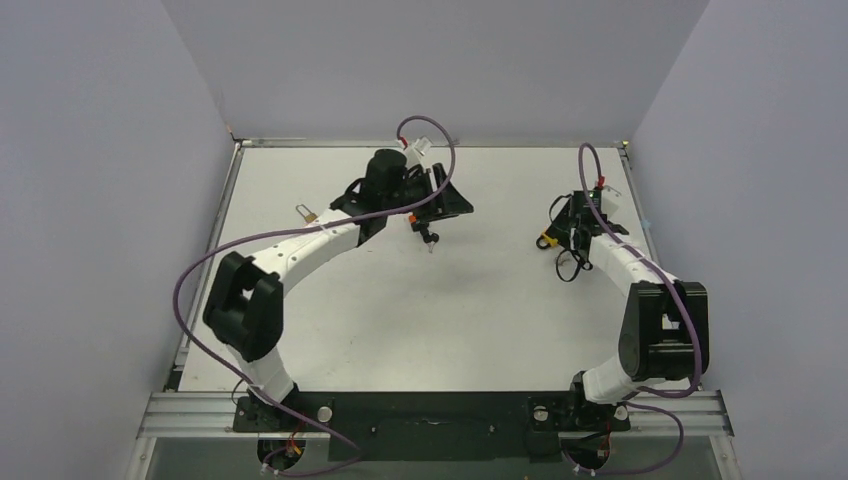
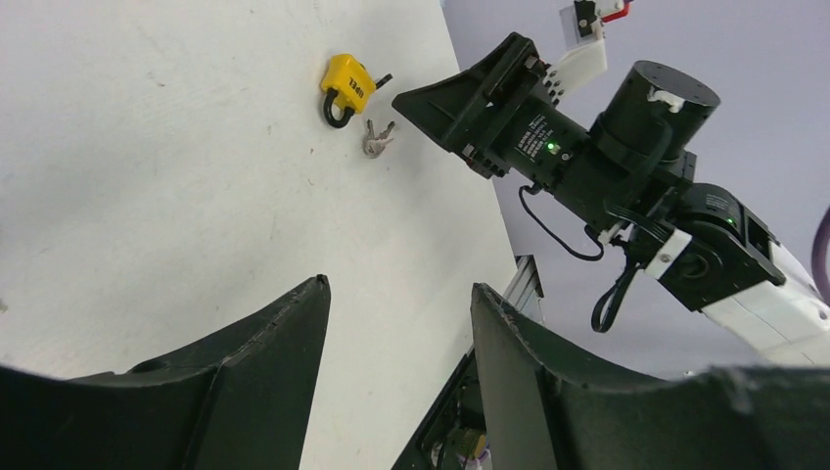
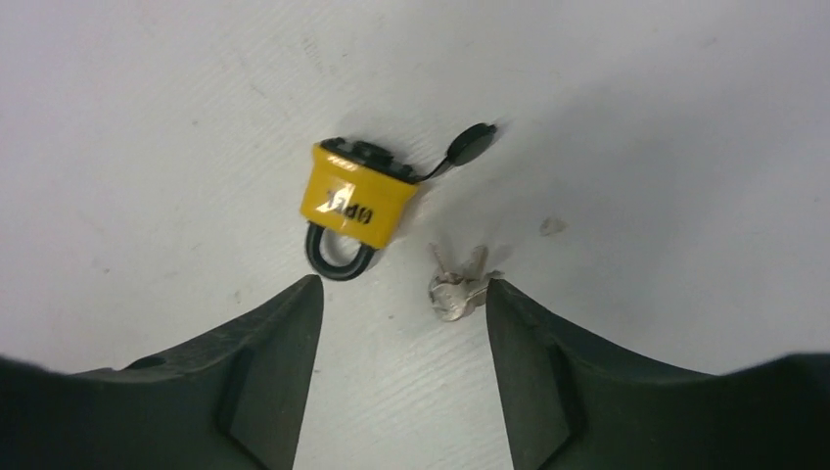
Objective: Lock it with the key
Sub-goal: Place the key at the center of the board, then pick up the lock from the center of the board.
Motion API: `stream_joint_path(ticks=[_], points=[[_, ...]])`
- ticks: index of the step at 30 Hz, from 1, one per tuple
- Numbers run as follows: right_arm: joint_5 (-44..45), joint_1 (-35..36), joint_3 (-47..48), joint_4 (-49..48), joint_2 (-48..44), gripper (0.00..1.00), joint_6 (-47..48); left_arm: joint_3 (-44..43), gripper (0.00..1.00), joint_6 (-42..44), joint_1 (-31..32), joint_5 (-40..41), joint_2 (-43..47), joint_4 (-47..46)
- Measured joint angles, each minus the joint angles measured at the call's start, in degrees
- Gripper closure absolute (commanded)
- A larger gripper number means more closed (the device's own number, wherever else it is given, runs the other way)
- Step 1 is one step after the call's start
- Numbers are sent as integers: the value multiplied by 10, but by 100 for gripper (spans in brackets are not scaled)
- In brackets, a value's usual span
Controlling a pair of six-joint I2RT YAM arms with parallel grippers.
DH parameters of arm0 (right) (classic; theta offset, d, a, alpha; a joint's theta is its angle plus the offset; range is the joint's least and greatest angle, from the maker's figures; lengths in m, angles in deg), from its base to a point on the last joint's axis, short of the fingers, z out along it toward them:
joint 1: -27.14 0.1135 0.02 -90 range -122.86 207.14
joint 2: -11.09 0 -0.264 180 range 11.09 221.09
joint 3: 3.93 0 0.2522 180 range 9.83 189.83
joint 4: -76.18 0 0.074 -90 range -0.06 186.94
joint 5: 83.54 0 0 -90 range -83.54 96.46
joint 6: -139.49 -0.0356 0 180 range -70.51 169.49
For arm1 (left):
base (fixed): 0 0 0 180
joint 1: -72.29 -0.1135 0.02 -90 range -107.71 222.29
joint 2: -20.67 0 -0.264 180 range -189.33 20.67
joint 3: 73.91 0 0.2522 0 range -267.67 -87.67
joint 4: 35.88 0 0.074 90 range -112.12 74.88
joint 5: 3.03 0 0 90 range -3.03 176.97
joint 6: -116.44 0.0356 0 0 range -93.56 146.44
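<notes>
right claw (image 3: 401, 284) agape over padlock (image 3: 354, 201), keys (image 3: 458, 289)

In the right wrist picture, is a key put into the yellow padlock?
No, the keys lie flat on the table beside the yellow padlock, with none of them in it.

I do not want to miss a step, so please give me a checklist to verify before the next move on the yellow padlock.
1. Right tool open, empty: ok.
2. Small silver keys lying free on white table: ok.
3. Black keyhole cap of yellow rectangular padlock swung aside: ok.
4. Key inserted in padlock: not ok, keys lie beside it.
5. Black shackle pushed fully in: cannot tell.
6. Left tool open, empty: ok.
</notes>
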Motion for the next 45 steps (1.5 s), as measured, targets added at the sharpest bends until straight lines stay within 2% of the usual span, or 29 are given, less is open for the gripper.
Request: stream_joint_path(ticks=[2,3,5,11,16,23,28,36,45], points=[[5,24,3,6,-6,37,3,35,46,9,-13,0,48,4],[5,40,8,12,-7,30,6,55,46,15,-21,1,76,7],[-2,77,28,21,-7,27,17,88,46,28,-38,2,131,27],[-19,184,163,28,54,26,63,156,45,68,-94,8,278,102],[-30,263,293,20,176,27,94,175,44,100,-152,2,356,177],[-32,327,442,54,349,23,98,187,44,131,-184,-2,407,251],[-33,351,546,79,429,21,102,211,44,136,-189,-5,436,282],[-34,363,623,105,481,25,106,216,44,142,-202,-11,443,304],[-9,376,622,138,488,33,111,228,44,141,-207,-20,444,304]])
